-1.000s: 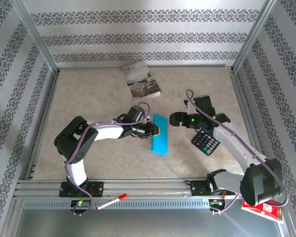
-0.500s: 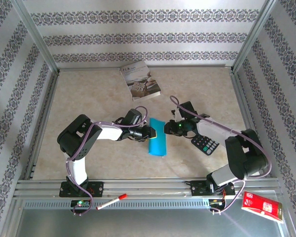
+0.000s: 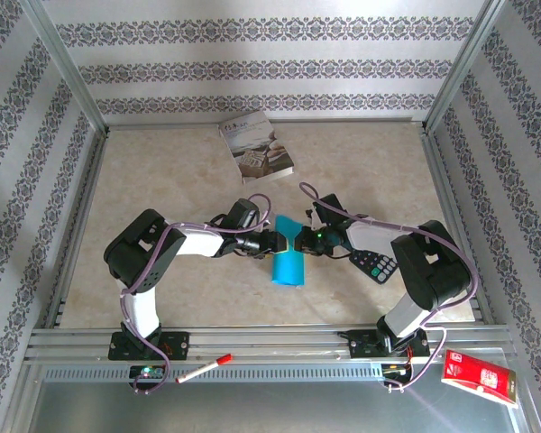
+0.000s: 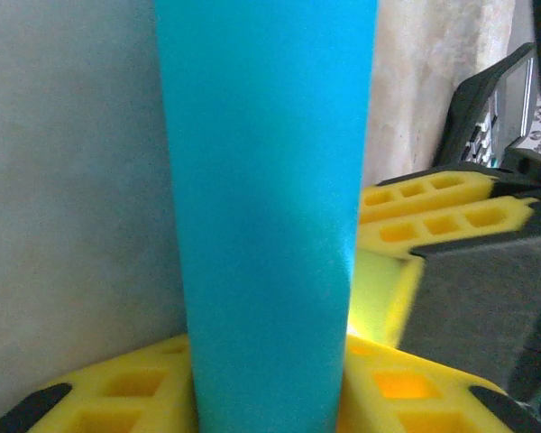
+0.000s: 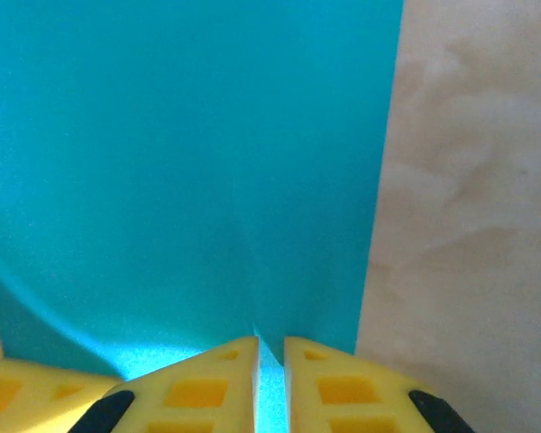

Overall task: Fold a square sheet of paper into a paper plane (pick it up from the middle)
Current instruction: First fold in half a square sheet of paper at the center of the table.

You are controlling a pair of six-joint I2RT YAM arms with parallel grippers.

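Note:
The square sheet of paper point(image 3: 287, 263) is teal-blue and folded into a narrow, slightly curled strip at the table's middle. My left gripper point(image 3: 275, 240) meets its upper end from the left, and my right gripper point(image 3: 299, 240) meets it from the right. In the left wrist view the strip point(image 4: 270, 180) runs upright over my left gripper point(image 4: 269, 361), whose yellow fingers point(image 4: 117, 397) stand apart on either side of it, open. The right gripper's fingers point(image 4: 433, 207) show beside the strip there. My right gripper point(image 5: 270, 347) is nearly shut at the paper's edge point(image 5: 189, 162), still closing. The paper plane is out of view.
A grey-white book point(image 3: 257, 149) lies at the back of the table point(image 3: 162, 180). A black calculator point(image 3: 375, 262) sits under the right arm. A red marker point(image 3: 203, 368) rests on the front rail and a red packet point(image 3: 480, 379) at the front right. Metal frame rails border the table.
The right arm swung left and down to the paper and its jaws narrowed at the edge. The left jaws widened. The strip shifted slightly toward the front.

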